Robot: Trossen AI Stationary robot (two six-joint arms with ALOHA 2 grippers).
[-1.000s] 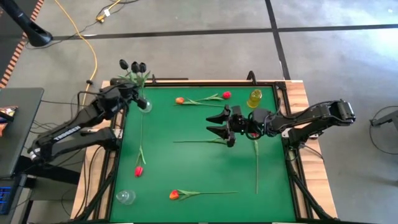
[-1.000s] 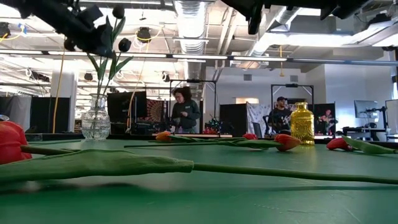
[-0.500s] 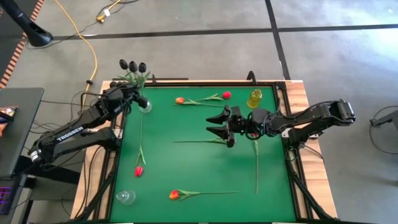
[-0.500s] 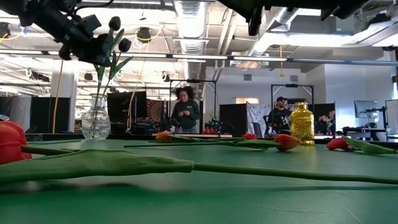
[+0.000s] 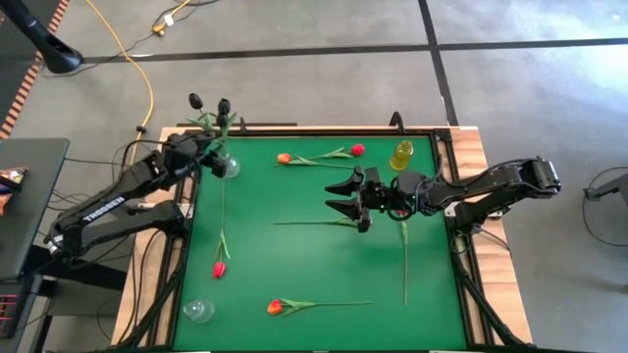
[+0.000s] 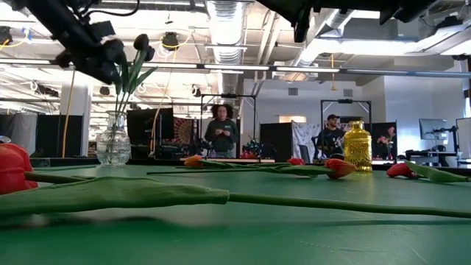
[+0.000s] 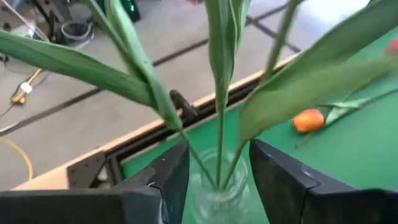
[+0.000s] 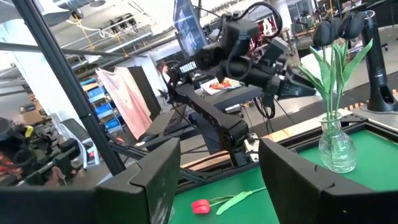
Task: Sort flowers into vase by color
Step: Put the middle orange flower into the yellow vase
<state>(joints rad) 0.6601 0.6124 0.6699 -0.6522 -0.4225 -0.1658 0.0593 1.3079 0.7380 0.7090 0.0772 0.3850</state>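
Black tulips (image 5: 224,105) stand with their stems in a clear vase (image 5: 228,167) at the table's far left corner. My left gripper (image 7: 217,146) is open just above the vase's neck (image 7: 217,196), one finger on either side of the green stems; I see no touch. Red and orange tulips lie flat on the green mat: two at the far edge (image 5: 283,158) (image 5: 357,149), one at the left (image 5: 219,269), one near the front (image 5: 275,307). My right gripper (image 5: 341,196) hangs open over the table's middle, above a lying stem (image 5: 314,224).
A yellow vase (image 5: 401,155) stands at the far right, close to my right arm. A small clear vase (image 5: 198,311) sits at the near left corner. Another stem (image 5: 404,260) lies along the right side. People stand in the room beyond the table (image 6: 221,132).
My left gripper has moved down a little by the black tulips' stems. One black tulip has sunk lower in the clear vase, its head now among the others. My right arm has kept still.
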